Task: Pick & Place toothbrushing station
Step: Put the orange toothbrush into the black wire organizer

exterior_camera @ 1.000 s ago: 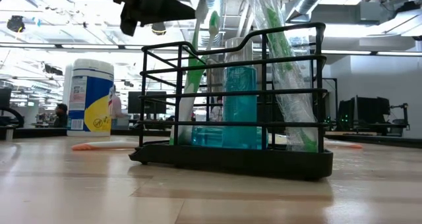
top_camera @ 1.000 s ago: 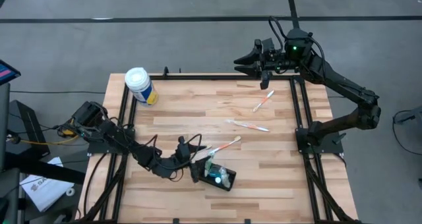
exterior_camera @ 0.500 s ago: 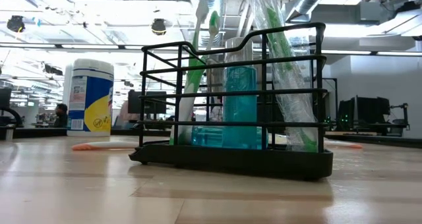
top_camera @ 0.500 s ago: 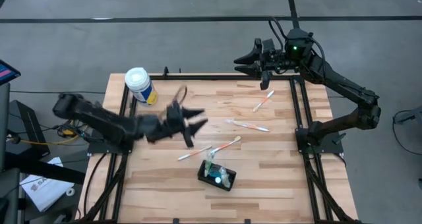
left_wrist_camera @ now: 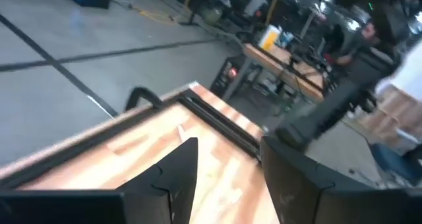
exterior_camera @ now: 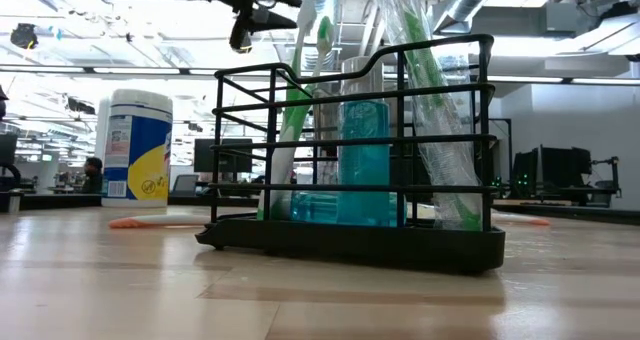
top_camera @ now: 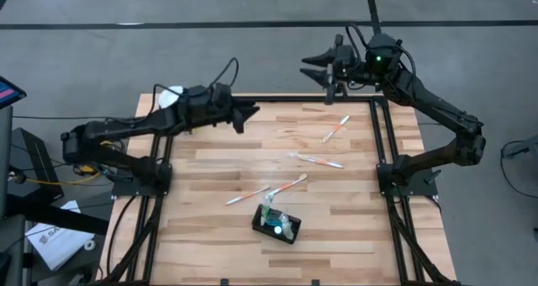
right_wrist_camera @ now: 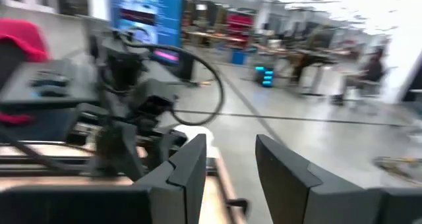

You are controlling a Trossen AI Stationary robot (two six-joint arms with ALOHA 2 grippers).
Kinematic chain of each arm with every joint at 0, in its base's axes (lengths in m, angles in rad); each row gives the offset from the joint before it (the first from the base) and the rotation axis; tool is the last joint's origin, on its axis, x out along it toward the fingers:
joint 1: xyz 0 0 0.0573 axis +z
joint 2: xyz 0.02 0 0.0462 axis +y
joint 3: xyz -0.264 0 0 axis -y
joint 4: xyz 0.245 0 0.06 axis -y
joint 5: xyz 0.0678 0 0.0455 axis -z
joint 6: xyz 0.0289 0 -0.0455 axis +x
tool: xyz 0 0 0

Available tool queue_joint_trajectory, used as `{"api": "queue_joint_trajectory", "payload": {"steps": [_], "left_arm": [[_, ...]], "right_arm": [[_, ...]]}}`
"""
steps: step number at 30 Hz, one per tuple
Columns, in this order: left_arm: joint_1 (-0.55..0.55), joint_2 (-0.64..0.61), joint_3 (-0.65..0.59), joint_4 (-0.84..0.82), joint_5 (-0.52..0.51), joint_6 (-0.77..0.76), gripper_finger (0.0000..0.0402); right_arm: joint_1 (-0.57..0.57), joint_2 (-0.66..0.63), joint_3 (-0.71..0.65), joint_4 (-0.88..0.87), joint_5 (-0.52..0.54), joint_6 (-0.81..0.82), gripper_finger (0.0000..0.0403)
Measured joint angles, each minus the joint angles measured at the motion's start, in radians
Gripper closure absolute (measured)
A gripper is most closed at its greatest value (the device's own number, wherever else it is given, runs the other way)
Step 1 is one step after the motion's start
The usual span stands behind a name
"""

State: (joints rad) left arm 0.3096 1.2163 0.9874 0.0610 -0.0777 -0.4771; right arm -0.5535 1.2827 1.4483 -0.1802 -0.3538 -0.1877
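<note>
The toothbrushing station point(top_camera: 276, 223) is a small black wire holder with a teal cup and upright toothbrushes. It stands on its base near the table's near edge and fills the middle of the low view point(exterior_camera: 350, 160). My left gripper point(top_camera: 250, 114) is open and empty, high over the table's far left part, next to the canister. Its fingers stand apart in the left wrist view point(left_wrist_camera: 224, 178). My right gripper point(top_camera: 316, 66) is open and empty, raised beyond the table's far edge; it also shows in the right wrist view point(right_wrist_camera: 231, 178).
A white-lidded canister point(exterior_camera: 138, 145) with a blue-yellow label stands at the far left corner, mostly hidden under my left arm in the high view. Several loose toothbrushes lie flat on the table: one point(top_camera: 336, 128), another point(top_camera: 317, 160), a third point(top_camera: 290, 185) and one more point(top_camera: 246, 195).
My left gripper has gone up from beside the toothbrushing station and swung toward the table's far left, ending by the canister. The station has stayed where it was. A toothbrush lies where the gripper was. My right gripper has tipped a little farther beyond the far edge.
</note>
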Motion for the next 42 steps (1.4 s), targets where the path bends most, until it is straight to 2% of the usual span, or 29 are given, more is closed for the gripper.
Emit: {"api": "queue_joint_trajectory", "payload": {"steps": [5,8,11,14,17,23,26,29,33,36,42], "left_arm": [[0.075,0.042,0.001,0.011,0.023,-0.006,0.0254],[0.121,0.072,0.001,0.017,0.054,0.014,0.0262],[0.172,0.114,0.000,0.057,0.145,0.056,0.0271],[0.218,0.152,0.000,0.135,0.257,0.068,0.0281],[0.256,0.179,0.000,0.183,0.356,0.073,0.0289],[0.316,0.187,0.000,0.196,0.515,0.123,0.0300],[0.340,0.187,0.000,0.196,0.569,0.132,0.0301],[0.357,0.186,0.000,0.196,0.582,0.136,0.0300],[0.375,0.186,0.000,0.196,0.582,0.156,0.0300],[0.386,0.186,0.000,0.195,0.578,0.151,0.0300],[0.386,0.185,0.000,0.194,0.547,0.149,0.0300]], "right_arm": [[-0.036,0.000,0.000,0.021,0.048,-0.021,0.0281],[-0.054,0.022,0.002,0.029,0.059,0.025,0.0281],[-0.074,0.072,0.000,0.013,0.110,0.087,0.0281],[-0.101,0.140,0.000,-0.039,0.156,0.057,0.0281],[-0.146,0.210,0.006,-0.169,0.207,0.039,0.0281],[-0.261,0.321,0.036,-0.681,0.232,0.006,0.0281],[-0.292,0.363,0.036,-0.802,0.253,-0.065,0.0281],[-0.305,0.391,0.036,-0.815,0.236,-0.154,0.0281],[-0.298,0.420,0.037,-0.868,0.110,-0.270,0.0281],[-0.275,0.453,0.034,-0.942,0.100,-0.352,0.0281],[-0.279,0.449,-0.080,-0.896,0.091,-0.369,0.0281]]}}
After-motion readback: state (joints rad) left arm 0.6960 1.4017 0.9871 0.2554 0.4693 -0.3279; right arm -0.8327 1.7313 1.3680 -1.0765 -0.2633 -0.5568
